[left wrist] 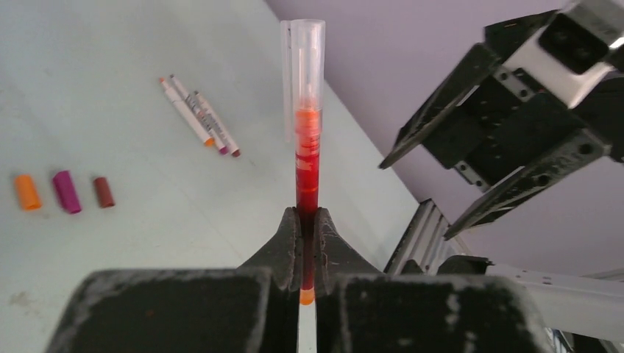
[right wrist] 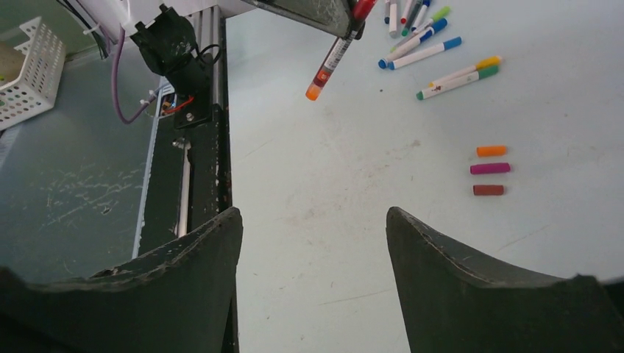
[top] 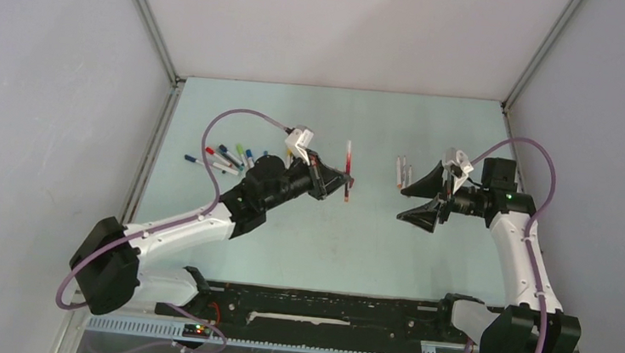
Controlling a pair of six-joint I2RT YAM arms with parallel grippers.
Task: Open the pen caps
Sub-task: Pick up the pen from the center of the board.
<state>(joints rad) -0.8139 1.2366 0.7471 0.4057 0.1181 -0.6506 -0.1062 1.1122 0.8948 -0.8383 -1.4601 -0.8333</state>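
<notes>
1. The left gripper (left wrist: 307, 220) is clenched on a slim red-filled marker pen (left wrist: 307, 162), which is held upright in the left wrist view.
2. A clear cylindrical plastic cap (left wrist: 303, 62) is seated on that pen's 12 o'clock end.
3. The right gripper (right wrist: 313, 217) is released, its jaws spread wide with nothing between them.
4. An orange cap (right wrist: 491, 151), a magenta cap (right wrist: 490, 168) and a dark red cap (right wrist: 488, 190) are laid loose in a column on the pale table (right wrist: 331, 169), at 3 o'clock in the right wrist view.
5. Capped coloured pens (right wrist: 419, 53) are scattered at 1 o'clock there.
6. Uncapped white pen barrels (left wrist: 199, 121) are seen at 10 o'clock of the held pen.
</notes>
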